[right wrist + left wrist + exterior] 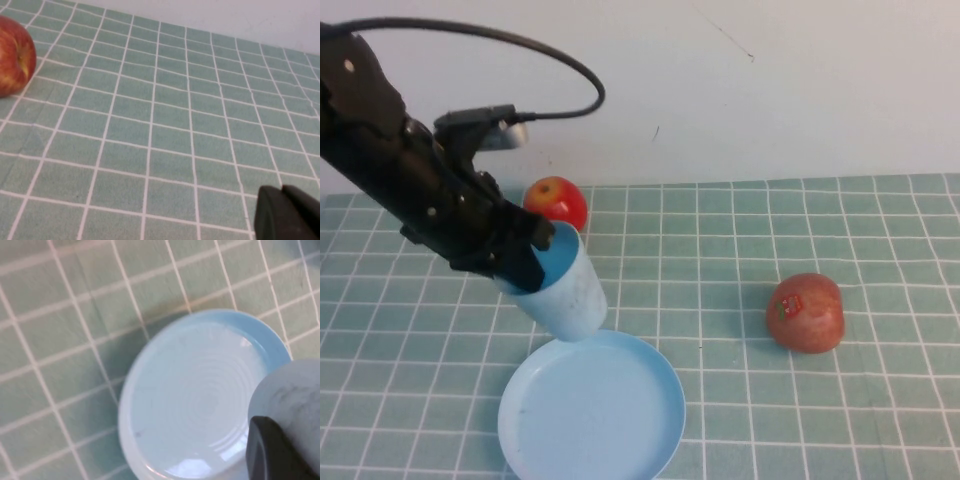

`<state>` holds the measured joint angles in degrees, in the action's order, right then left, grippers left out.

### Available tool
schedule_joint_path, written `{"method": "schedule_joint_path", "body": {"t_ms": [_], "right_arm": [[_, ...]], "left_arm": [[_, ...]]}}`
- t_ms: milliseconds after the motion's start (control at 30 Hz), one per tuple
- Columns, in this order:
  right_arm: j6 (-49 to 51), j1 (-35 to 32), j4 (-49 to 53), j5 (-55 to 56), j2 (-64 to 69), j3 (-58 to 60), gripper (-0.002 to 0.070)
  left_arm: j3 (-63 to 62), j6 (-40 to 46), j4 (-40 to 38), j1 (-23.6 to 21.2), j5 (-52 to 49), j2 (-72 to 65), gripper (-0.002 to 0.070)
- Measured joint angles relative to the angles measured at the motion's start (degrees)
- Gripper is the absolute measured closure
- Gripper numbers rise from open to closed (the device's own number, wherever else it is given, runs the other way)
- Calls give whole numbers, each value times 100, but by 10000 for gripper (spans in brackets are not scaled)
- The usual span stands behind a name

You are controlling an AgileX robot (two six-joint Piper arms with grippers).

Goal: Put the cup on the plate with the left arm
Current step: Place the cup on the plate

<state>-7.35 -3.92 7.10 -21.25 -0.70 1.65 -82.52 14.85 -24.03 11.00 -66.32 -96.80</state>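
Note:
My left gripper [525, 250] is shut on the rim of the light blue cup [565, 290], one finger inside and one outside. The cup hangs tilted in the air over the far edge of the round light blue plate [590, 410], its base close above the rim. In the left wrist view the cup [295, 390] and one black finger [270, 450] sit in front of the plate [195, 390] below. My right gripper [281, 190] is shut and empty, low over the green checked cloth; it does not show in the high view.
A red-yellow apple [557, 202] lies just behind the cup. A darker red apple with a sticker [806, 312] lies right of the plate. An apple [12, 55] also shows in the right wrist view. A white wall stands behind the table.

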Motion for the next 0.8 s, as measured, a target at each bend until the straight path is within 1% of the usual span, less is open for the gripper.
{"method": "schedule_joint_path", "body": {"t_ms": [133,267,400,500,733,800], "right_arm": [[0,0,0,0,0,0,678],[0,0,0,0,0,0,678],[0,0,0,0,0,0,678],[0,0,0,0,0,0,678],[0,0,0,0,0,0,678],[0,0,0,0,0,0,678]], "left_arm": [[781,-648,304,485,567,396,657],[1010,-1485,1126,1071,758,503,657],[1041,-2086,1802,1517,910,438,657],[1103,-2268,1860,1625,1168,352,657],[1303,-2380,2110,1634,1382,-18,656],[1303,-2392,2140,1634,1453,-136,642]]}}
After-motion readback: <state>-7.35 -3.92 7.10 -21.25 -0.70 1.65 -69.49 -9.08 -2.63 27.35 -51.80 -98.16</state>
